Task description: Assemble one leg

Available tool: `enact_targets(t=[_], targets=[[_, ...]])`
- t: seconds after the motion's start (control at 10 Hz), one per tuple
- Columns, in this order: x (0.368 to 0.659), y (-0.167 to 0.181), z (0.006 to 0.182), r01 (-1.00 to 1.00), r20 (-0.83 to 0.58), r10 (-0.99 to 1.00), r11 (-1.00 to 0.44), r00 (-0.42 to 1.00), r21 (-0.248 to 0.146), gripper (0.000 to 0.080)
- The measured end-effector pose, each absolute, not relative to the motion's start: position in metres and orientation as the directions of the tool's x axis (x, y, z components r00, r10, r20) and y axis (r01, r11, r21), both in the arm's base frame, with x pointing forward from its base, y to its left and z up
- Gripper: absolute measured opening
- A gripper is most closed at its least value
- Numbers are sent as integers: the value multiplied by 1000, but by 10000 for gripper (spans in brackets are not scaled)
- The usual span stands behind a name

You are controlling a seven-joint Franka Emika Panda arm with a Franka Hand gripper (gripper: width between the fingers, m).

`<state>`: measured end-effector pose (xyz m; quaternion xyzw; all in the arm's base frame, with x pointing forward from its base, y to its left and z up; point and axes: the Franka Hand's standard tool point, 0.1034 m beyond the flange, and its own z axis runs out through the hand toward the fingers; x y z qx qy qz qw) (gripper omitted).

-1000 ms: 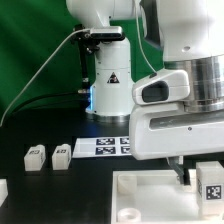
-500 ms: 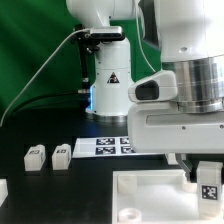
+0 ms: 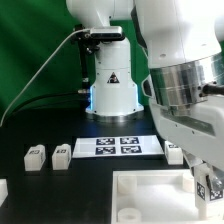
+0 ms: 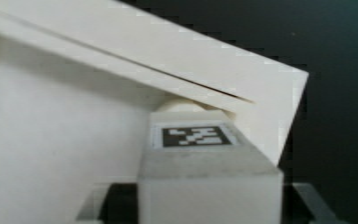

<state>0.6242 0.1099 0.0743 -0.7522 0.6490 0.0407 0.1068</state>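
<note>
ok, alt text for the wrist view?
A small white stubby leg block with a black-and-white square marker fills the centre, clamped between the dark fingers of the gripper, its end at a corner of the large white square tray-like piece, with black table surface beyond.

The gripper [image 3: 206, 186], its gap filled by the leg [image 4: 197, 150], hangs low over a corner of the white tray-like piece [image 3: 150, 192], and that piece's raised wall crowds the leg's tip. Beyond the corner lies bare black desk [image 4: 336, 60]. Toward the exterior view's left of the gripper, open desk runs to a second leg [image 3: 62, 155] and a third leg [image 3: 36, 155]. Behind the gripper a fourth leg [image 3: 175, 152] sits just beside the marker board [image 3: 120, 146].
</note>
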Motion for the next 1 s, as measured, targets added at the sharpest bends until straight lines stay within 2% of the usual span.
enact_targets(t=[0.1,0.2,0.4,0.5,0.6,0.8,1.0], targets=[[623,114,74,-996,-211,-976,-32,49,-83,297],[622,120,74,-997,-214,-977,9,7,-73,297],[622,119,73,-996,-211,-977,-28,44,-80,311],[622,119,73,-991,-204,-973,-95,112,-92,499],[620,120,73,-974,-196,-956,-205,220,-96,612],[624,120,79,-824,-137,-814,-549,565,-139,642],[623,119,78,-723,-110,-716,-673,690,-155,648]])
